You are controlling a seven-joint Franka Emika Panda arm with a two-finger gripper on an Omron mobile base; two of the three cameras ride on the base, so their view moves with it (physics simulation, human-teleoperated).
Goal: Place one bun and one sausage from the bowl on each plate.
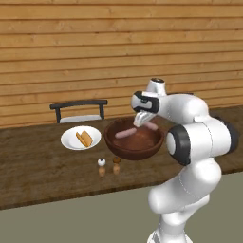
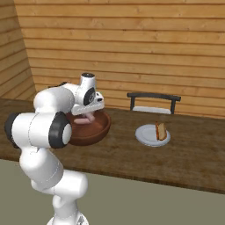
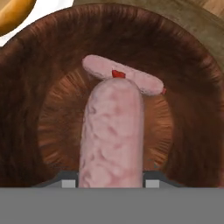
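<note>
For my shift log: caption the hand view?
Gripper shut on a sausage above the bowl; another sausage inside.

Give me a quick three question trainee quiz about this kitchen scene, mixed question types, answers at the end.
1. True or false: the gripper is shut on a sausage above the wooden bowl.
2. What lies on the white plate? A) a bun B) a sausage C) a shaker
3. Fill in: besides the held one, ___ sausage lies in the bowl.

Key:
1. True
2. A, a bun
3. One
</note>
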